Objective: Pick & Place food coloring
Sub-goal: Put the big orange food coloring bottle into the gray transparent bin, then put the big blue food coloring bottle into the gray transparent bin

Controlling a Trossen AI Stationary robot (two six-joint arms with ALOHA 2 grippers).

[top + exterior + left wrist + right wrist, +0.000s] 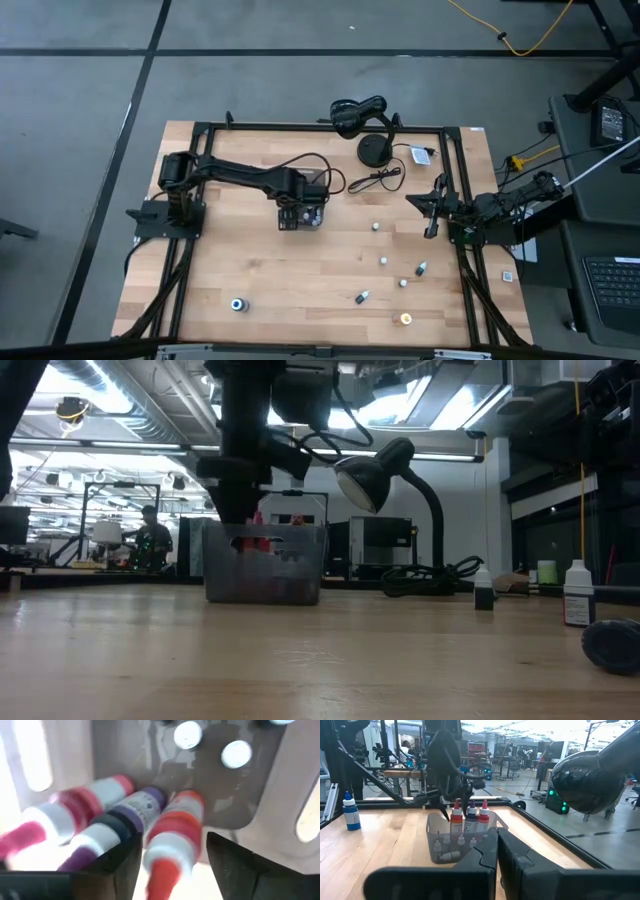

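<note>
We find the left end effector (172, 865) over the tray (300, 215), fingers parted around an orange-capped food coloring bottle (172, 837), evidently releasing it. The right end effector (432, 215) waits closed at three o'clock on the worktop (300, 280).

Two dark robot arms (250, 175) are working over one wooden table (300, 290). Six loose dropper bottles (383, 260) are lying scattered across its right half, and a seventh bottle (237, 305) is sitting alone near the front left. One gray tray (265, 585) is holding at least four more bottles (175, 830), three of them showing upright in the right wrist view. One black desk lamp (375, 475) is standing at the back. One person (150, 535) is standing in the room beyond.
</note>
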